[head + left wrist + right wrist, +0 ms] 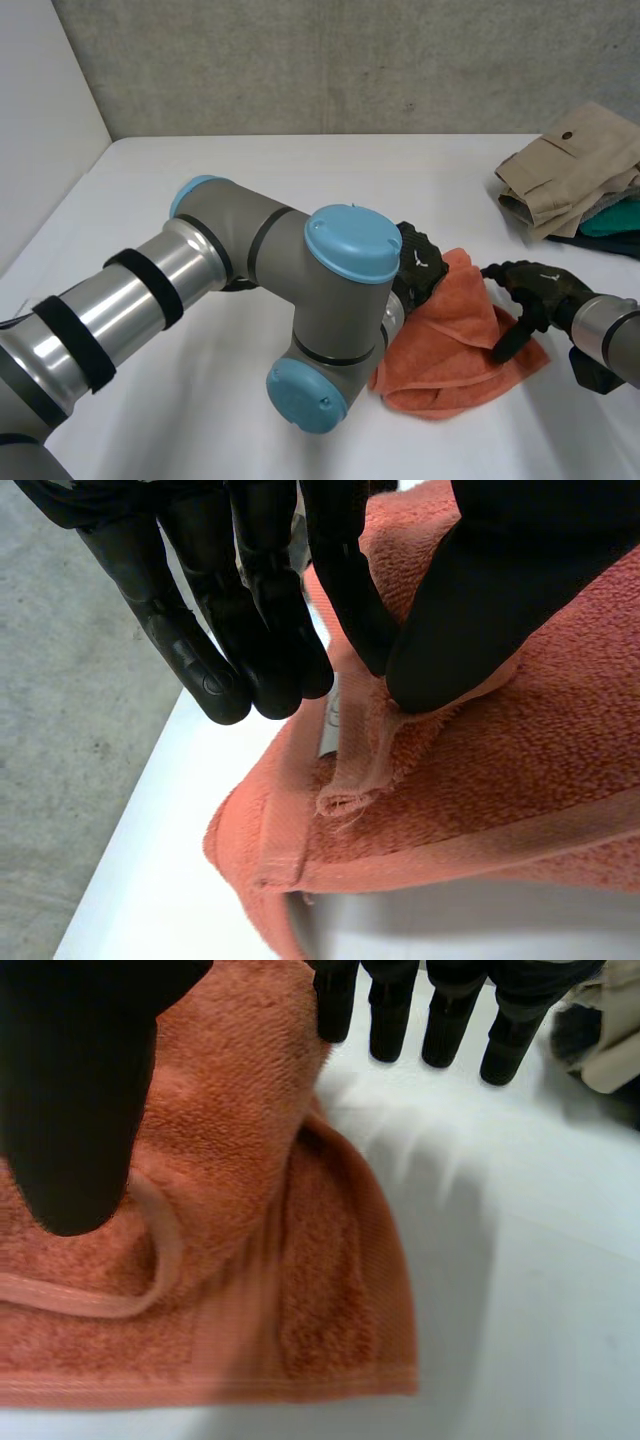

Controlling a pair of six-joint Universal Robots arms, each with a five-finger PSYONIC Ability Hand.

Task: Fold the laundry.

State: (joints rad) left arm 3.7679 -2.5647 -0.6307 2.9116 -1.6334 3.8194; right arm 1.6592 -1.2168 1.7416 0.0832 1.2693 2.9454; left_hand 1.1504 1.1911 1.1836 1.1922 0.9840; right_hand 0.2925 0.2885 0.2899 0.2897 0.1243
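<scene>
Towel (455,350), orange and bunched, sits near-right on the table (300,180). My left hand (250,610) pinches its hem between thumb and fingertip, probably to draw a corner out. My right hand (530,290) hovers at its right edge, fingers relaxed and gripping nothing, ready to steady it.

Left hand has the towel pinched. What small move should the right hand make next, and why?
Probably close the right hand on the orange towel. Its thumb lies over the towel's edge while its fingers stand straight above the white table, gripping nothing; the left hand pinches a hem.
</scene>
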